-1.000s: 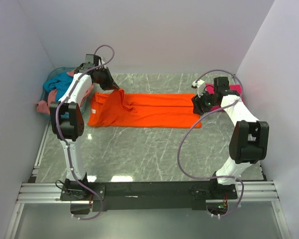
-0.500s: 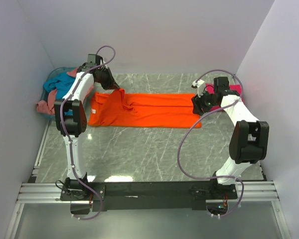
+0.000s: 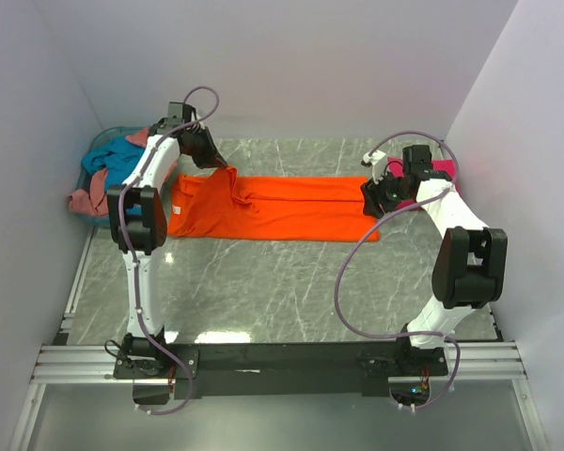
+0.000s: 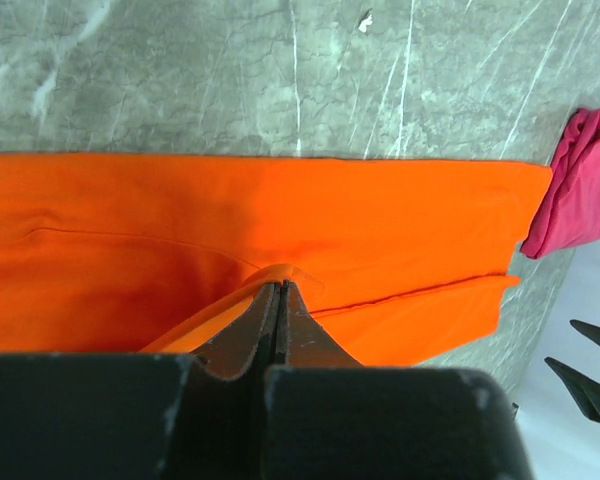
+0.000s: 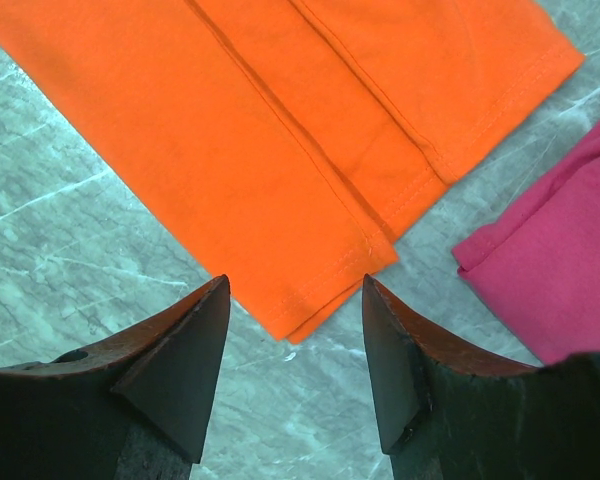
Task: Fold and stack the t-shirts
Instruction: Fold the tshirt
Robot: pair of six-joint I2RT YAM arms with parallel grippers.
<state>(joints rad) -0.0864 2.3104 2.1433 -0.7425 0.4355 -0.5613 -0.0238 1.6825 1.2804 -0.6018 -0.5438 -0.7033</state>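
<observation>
A bright orange t-shirt (image 3: 282,209) lies spread lengthwise across the back of the table. My left gripper (image 3: 225,170) is shut on a raised fold of it (image 4: 280,284) near its left end, lifting the cloth into a small peak. My right gripper (image 3: 370,208) hovers open just over the shirt's right corner (image 5: 310,300), fingers (image 5: 185,350) either side of it and touching nothing. A magenta-pink t-shirt (image 3: 439,173) lies folded at the right, partly behind the right arm, and also shows in the wrist views (image 5: 565,265) (image 4: 583,185). Teal-blue (image 3: 122,158) and salmon-pink (image 3: 83,198) t-shirts hang from the basket.
A pale blue round basket (image 3: 100,143) stands in the back left corner against the wall. White walls close in the table on the left, back and right. Bare grey marble surface (image 3: 282,282) stretches in front of the orange shirt.
The left arm's elbow has swung a little to the right while its gripper keeps its hold on the fold. The right gripper's jaws have widened slightly.
</observation>
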